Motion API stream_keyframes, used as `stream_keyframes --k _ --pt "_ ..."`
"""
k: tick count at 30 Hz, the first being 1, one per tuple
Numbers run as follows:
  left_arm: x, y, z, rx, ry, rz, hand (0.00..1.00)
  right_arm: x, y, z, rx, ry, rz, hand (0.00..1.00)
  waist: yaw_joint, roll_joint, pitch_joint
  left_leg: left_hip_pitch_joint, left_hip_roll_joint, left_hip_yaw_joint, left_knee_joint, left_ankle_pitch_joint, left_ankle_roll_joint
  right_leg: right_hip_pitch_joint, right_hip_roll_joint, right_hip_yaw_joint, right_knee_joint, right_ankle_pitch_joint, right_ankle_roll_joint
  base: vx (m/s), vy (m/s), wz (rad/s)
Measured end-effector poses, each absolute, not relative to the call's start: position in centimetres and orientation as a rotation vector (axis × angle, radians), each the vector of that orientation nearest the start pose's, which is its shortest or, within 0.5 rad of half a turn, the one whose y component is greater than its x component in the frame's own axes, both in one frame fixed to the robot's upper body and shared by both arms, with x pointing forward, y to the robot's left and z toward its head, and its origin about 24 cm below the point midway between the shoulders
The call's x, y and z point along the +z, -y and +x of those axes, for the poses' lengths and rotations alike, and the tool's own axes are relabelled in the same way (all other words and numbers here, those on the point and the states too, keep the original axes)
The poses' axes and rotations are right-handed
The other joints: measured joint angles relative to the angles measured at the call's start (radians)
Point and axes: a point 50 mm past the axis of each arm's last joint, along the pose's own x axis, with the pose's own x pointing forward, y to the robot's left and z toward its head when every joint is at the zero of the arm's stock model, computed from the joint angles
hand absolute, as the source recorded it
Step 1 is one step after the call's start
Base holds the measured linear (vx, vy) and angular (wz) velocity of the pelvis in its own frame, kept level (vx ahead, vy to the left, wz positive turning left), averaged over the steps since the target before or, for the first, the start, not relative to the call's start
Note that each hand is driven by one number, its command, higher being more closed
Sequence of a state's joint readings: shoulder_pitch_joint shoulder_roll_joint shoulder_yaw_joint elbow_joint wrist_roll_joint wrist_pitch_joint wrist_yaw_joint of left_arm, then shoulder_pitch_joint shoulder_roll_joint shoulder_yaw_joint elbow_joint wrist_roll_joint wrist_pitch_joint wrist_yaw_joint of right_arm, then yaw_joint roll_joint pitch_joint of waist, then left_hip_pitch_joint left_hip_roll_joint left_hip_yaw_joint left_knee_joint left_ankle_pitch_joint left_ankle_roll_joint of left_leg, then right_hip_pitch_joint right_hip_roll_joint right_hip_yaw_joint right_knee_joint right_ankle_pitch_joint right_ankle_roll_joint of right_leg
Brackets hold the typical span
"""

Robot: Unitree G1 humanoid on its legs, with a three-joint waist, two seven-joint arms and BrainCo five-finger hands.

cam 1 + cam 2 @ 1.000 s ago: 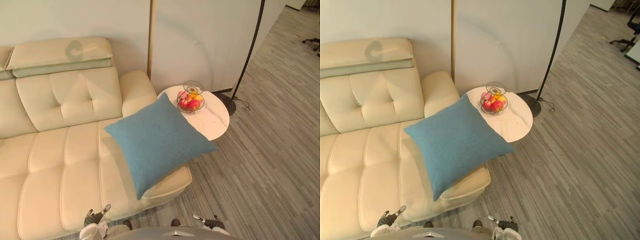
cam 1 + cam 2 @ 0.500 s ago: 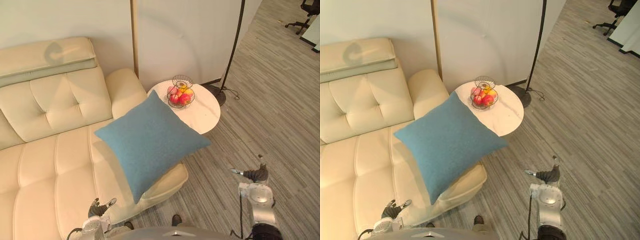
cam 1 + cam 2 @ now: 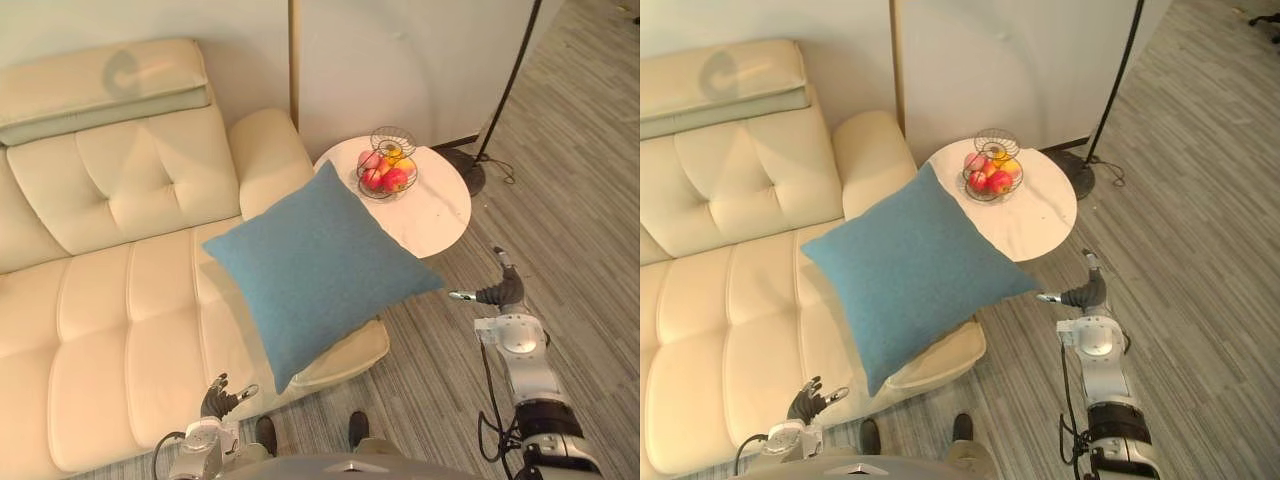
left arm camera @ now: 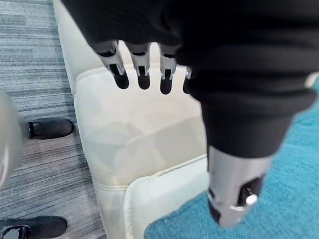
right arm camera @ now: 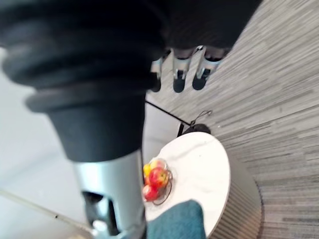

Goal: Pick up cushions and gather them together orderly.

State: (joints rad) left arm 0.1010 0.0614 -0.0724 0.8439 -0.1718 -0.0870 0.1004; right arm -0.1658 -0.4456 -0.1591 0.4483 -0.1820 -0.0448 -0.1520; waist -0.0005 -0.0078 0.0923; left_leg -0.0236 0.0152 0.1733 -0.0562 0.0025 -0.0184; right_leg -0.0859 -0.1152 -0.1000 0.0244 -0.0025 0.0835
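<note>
Since half a second ago the right hand has reached further forward, and now hovers open and empty over the floor, near the blue cushion's right corner. That cushion lies across the sofa's armrest end, one corner over the round table. By the sofa front, the left hand hangs open and empty.
</note>
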Motion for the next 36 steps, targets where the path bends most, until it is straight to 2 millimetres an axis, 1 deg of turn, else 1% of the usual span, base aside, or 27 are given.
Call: stream_keyframes --k 2,5,6,8,9,12,13,14,16,17,20,23,25,26,27,28,31,32,34,35,36 --pt "-13.6 -16.2 14.1 0.118 -0.84 -0.029 0.0 3.4 29.2 27.9 -0.318 -0.181 -0.595 0.0 0.001 0.008 0.016 -0.012 0.0 -0.012 0.0 0.007 0.001 -0.005 0.0 -0.009 -0.001 0.003 -0.004 -0.02 -0.005 0.15" --pt "-13.3 -15.6 14.7 0.084 -0.82 -0.022 0.0 3.8 28.6 28.8 -0.276 -0.168 -0.618 0.0 0.0 0.019 0.029 -0.029 0.0 -0.013 0.0 0.014 0.001 -0.02 0.0 -0.011 -0.001 0.009 -0.008 -0.04 0.002 0.04" --pt "-12.9 -15.2 15.5 0.058 -0.788 -0.017 0.0 4.1 28.4 29.4 -0.267 -0.164 -0.627 0.0 -0.001 0.024 0.046 -0.045 0.0 -0.017 -0.001 0.023 0.001 -0.033 -0.001 -0.016 -0.001 0.015 -0.009 -0.05 0.001 0.06" --pt "-12.3 -14.7 16.5 0.035 -0.752 -0.013 0.0 4.4 28.3 29.8 -0.252 -0.16 -0.645 0.0 -0.001 0.028 0.057 -0.064 0.0 -0.029 -0.002 0.033 0.001 -0.048 -0.001 -0.021 -0.001 0.019 -0.009 -0.08 -0.006 0.16" --pt "-11.7 -14.1 17.3 0.006 -0.713 -0.01 0.0 4.5 28.0 30.4 -0.244 -0.163 -0.648 0.0 -0.003 0.03 0.07 -0.076 0.0 -0.035 -0.005 0.045 -0.001 -0.058 0.0 -0.026 -0.001 0.025 -0.009 -0.08 -0.009 0.16" --pt "-11.0 -13.3 18.3 -0.03 -0.667 -0.008 0.0 5.1 27.4 31.1 -0.228 -0.139 -0.639 0.0 -0.003 0.039 0.09 -0.082 0.0 -0.037 -0.012 0.055 0.001 -0.067 0.0 -0.027 -0.001 0.032 -0.009 -0.07 -0.001 0.04" --pt "-10.3 -12.7 19.1 -0.057 -0.631 -0.007 0.0 5.5 26.9 31.6 -0.213 -0.124 -0.643 0.0 -0.004 0.044 0.094 -0.101 0.0 -0.037 -0.017 0.065 0.002 -0.089 0.0 -0.026 0.0 0.039 -0.009 -0.07 0.012 -0.01" --pt "-10.1 -12.6 19.4 -0.061 -0.618 -0.012 0.0 5.6 26.7 31.9 -0.207 -0.121 -0.645 0.0 -0.004 0.045 0.098 -0.107 0.0 -0.037 -0.018 0.068 0.002 -0.094 0.0 -0.026 -0.001 0.042 -0.009 -0.08 0.015 0.02" --pt "-8.8 -11.8 21.1 -0.089 -0.552 -0.017 0.0 6.0 26.5 32.5 -0.206 -0.116 -0.645 0.0 -0.002 0.046 0.125 -0.129 0.0 -0.041 -0.018 0.083 0.004 -0.115 0.0 -0.029 -0.001 0.053 -0.01 -0.08 0.014 0.05" --pt "-8.6 -11.6 21.4 -0.096 -0.541 -0.015 0.0 6.2 26.4 32.7 -0.206 -0.112 -0.645 0.0 -0.002 0.046 0.126 -0.137 0.0 -0.041 -0.018 0.086 0.004 -0.123 0.0 -0.029 0.0 0.056 -0.009 -0.07 0.013 0.03" --pt "-6.8 -10.8 23.5 -0.124 -0.461 -0.021 0.0 7.1 25.6 33.8 -0.2 -0.094 -0.658 0.0 -0.009 0.047 0.163 -0.155 0.0 -0.043 -0.018 0.099 0.004 -0.14 0.0 -0.029 -0.001 0.069 -0.009 -0.06 0.012 0.01" --pt "-5.6 -10.1 24.9 -0.142 -0.412 -0.005 0.0 7.5 25.4 34.1 -0.201 -0.078 -0.65 0.0 -0.009 0.05 0.173 -0.187 0.002 -0.049 -0.017 0.112 0.005 -0.168 0.0 -0.032 0.002 0.077 -0.01 -0.05 0.013 0.05" --pt "-5.2 -9.9 25.4 -0.146 -0.393 0.004 0.0 7.6 25.0 34.3 -0.196 -0.072 -0.647 0.0 -0.011 0.049 0.179 -0.199 0.004 -0.051 -0.016 0.115 0.004 -0.18 0.0 -0.033 0.005 0.081 -0.012 -0.01 0.005 0.03" --pt "-5.0 -9.8 25.6 -0.141 -0.385 0.01 0.0 7.6 24.6 34.4 -0.188 -0.067 -0.647 1.0 -0.012 0.049 0.179 -0.206 0.005 -0.052 -0.015 0.117 0.004 -0.188 0.001 -0.034 0.009 0.081 -0.012 0.0 0.0 0.0" --pt "-4.7 -9.7 25.9 -0.14 -0.377 0.013 1.0 7.6 24.3 34.5 -0.195 -0.061 -0.633 1.0 -0.013 0.049 0.179 -0.211 0.005 -0.052 -0.015 0.119 0.004 -0.196 0.001 -0.033 0.014 0.081 -0.012 0.0 0.0 0.0" --pt "-4.6 -9.7 26.0 -0.139 -0.372 0.014 1.0 7.5 24.1 34.5 -0.195 -0.06 -0.622 1.0 -0.013 0.049 0.179 -0.213 0.006 -0.052 -0.015 0.12 0.004 -0.198 0.001 -0.033 0.015 0.081 -0.012 0.0 0.0 0.0" --pt "-3.4 -9.5 27.4 -0.123 -0.332 0.03 1.0 7.3 22.6 34.6 -0.183 -0.047 -0.524 1.0 -0.017 0.048 0.18 -0.242 0.01 -0.054 0.003 0.12 0.004 -0.22 0.002 -0.034 0.02 0.085 -0.018 0.0 0.0 0.0" --pt "-3.0 -9.5 27.9 -0.115 -0.316 0.034 1.0 7.5 22.1 34.7 -0.178 -0.029 -0.496 1.0 -0.017 0.048 0.186 -0.249 0.012 -0.053 0.003 0.122 0.003 -0.23 0.004 -0.031 0.022 0.088 -0.019 -0.02 -0.007 -0.04" --pt "-1.8 -9.7 29.1 -0.082 -0.281 0.04 1.0 8.4 20.8 34.8 -0.171 0.023 -0.397 1.0 -0.021 0.048 0.219 -0.249 0.014 -0.049 0.003 0.127 0.001 -0.233 0.008 -0.025 0.023 0.095 -0.021 -0.03 -0.007 -0.07" --pt "-1.7 -9.9 29.4 -0.068 -0.279 0.04 1.0 8.6 20.6 34.7 -0.175 0.034 -0.357 1.0 -0.022 0.049 0.224 -0.25 0.015 -0.048 0.002 0.128 0.0 -0.234 0.009 -0.023 0.022 0.096 -0.021 -0.04 -0.018 -0.09" --pt "-1.5 -10.5 29.9 -0.034 -0.275 0.046 1.0 8.6 20.0 34.6 -0.178 0.05 -0.294 1.0 -0.023 0.048 0.225 -0.255 0.021 -0.043 -0.001 0.131 -0.001 -0.242 0.012 -0.019 0.022 0.098 -0.022 -0.02 -0.021 -0.08"
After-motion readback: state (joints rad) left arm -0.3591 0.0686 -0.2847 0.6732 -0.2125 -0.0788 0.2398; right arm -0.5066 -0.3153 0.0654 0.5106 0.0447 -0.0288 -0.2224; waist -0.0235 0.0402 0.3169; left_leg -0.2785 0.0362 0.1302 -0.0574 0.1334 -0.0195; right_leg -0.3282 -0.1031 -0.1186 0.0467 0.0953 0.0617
